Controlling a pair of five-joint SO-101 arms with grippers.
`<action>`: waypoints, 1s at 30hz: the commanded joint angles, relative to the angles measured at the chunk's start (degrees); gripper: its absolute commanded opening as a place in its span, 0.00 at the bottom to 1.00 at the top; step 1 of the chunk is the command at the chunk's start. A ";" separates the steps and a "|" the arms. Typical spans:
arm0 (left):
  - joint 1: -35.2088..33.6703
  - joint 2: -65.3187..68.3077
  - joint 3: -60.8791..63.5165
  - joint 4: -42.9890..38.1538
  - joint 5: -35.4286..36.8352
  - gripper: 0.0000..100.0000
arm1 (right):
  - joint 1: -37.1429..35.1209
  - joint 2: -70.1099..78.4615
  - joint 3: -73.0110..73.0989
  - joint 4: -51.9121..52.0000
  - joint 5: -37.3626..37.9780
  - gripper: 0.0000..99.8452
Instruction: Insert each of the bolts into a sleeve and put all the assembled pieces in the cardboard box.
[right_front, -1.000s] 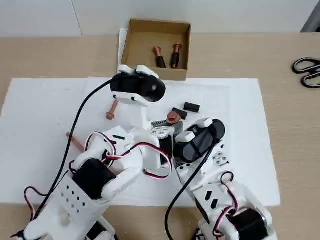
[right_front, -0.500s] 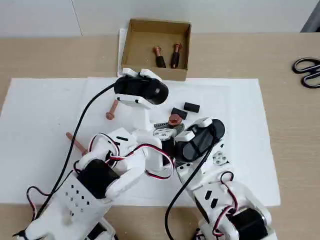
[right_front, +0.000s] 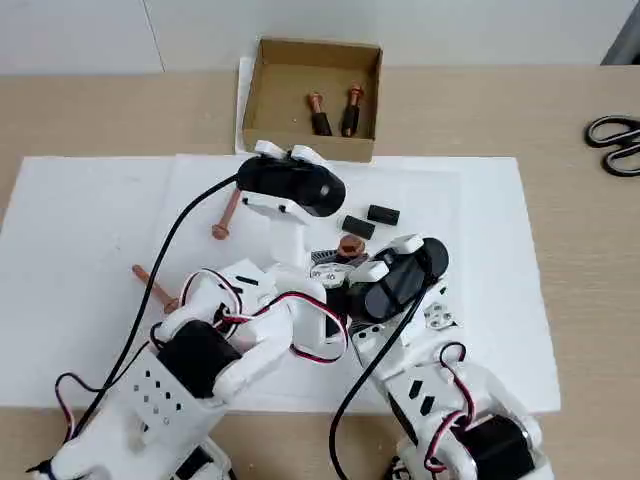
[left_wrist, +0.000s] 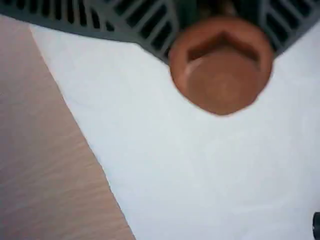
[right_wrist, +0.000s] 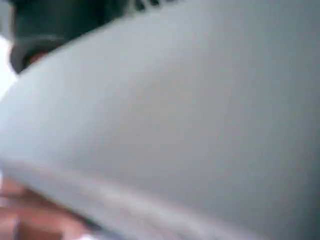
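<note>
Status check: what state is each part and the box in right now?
cardboard box: open, two assembled pieces inside
middle bolt: upright, head up; held in my left gripper
two loose bolts: lying flat, no sleeve
two loose sleeves: lying flat, empty

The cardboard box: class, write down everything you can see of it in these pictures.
The cardboard box is brown, square, shallow and open-topped, its walls upright. It sits flat on the wooden table at the far edge of the white sheet. Inside lie two assembled pieces, copper-coloured bolts in black sleeves, side by side.
</note>
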 joint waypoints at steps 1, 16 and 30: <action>-0.26 -0.09 0.57 1.05 -1.05 0.01 | 0.57 -0.66 -0.88 -1.45 -0.26 0.00; 1.58 -0.53 2.68 3.08 -1.23 0.03 | 0.57 -0.75 -0.88 -1.45 -0.26 0.00; 1.58 -0.62 -2.24 12.84 -1.23 0.20 | 0.57 -0.75 -0.88 -1.45 -0.18 0.00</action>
